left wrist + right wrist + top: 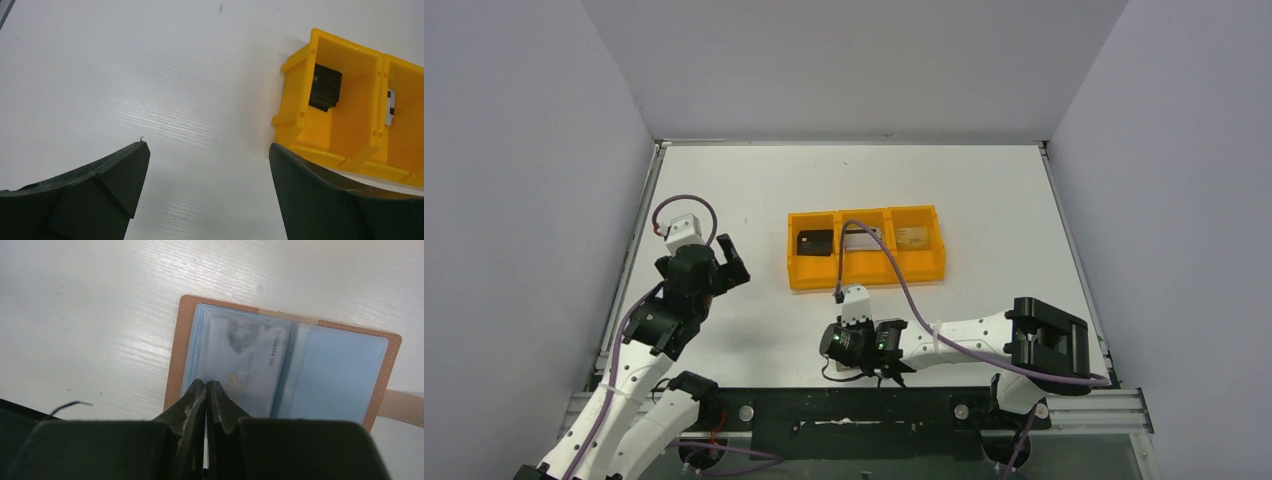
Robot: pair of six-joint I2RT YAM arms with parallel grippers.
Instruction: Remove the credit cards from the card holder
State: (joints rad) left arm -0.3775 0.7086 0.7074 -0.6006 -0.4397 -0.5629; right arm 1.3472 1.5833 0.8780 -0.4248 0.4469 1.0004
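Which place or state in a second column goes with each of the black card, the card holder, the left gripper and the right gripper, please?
1 black card
2 card holder
3 left gripper
4 right gripper

A shut, tips at the holder's edge
B spread open on the table
C in the orange tray, left compartment
D jaws wide, above bare table

Pairs: 1-C, 2-B, 3-D, 4-A

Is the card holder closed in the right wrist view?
No, the card holder lies open, its pale blue inside facing up, with a grey card in one sleeve.
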